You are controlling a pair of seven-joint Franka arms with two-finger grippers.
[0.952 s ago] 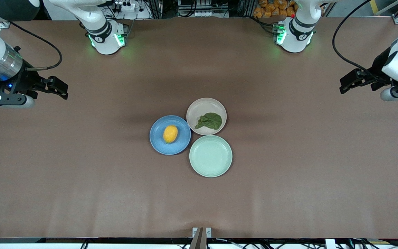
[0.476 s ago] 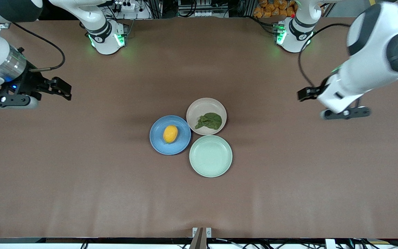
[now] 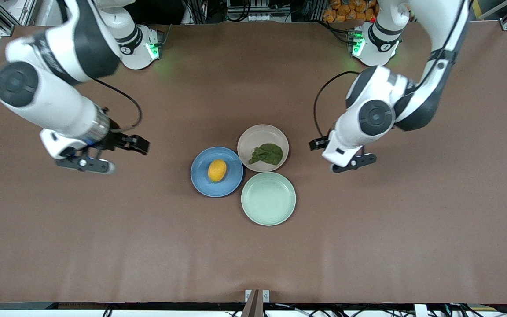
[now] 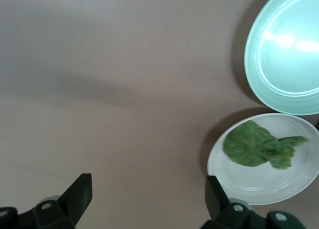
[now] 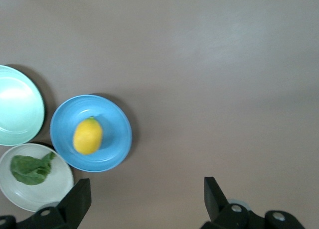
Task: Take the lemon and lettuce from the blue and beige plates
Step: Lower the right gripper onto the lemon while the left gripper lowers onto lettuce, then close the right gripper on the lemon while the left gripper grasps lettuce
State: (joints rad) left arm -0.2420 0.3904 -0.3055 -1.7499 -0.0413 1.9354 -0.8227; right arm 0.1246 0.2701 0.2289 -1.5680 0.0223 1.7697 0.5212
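A yellow lemon [image 3: 217, 170] lies on the blue plate [image 3: 231, 180]. A green lettuce leaf [image 3: 266, 154] lies on the beige plate [image 3: 255, 136]. My right gripper [image 3: 141, 146] is open and empty over bare table, off the blue plate toward the right arm's end. My left gripper [image 3: 315, 144] is open and empty over bare table beside the beige plate, toward the left arm's end. The right wrist view shows its gripper [image 5: 145, 196], the lemon [image 5: 87, 135] and the blue plate [image 5: 114, 122]. The left wrist view shows its gripper [image 4: 148, 199] and the lettuce [image 4: 256, 145].
An empty pale green plate [image 3: 268, 198] sits nearer to the front camera, touching the other two plates. It also shows in the left wrist view [image 4: 289, 55] and the right wrist view [image 5: 17, 107]. Brown table [image 3: 368, 246] surrounds the plates.
Both arms have swung in from the table's ends toward the plates. The left gripper is now beside the beige plate. The plates, lemon and lettuce have not moved.
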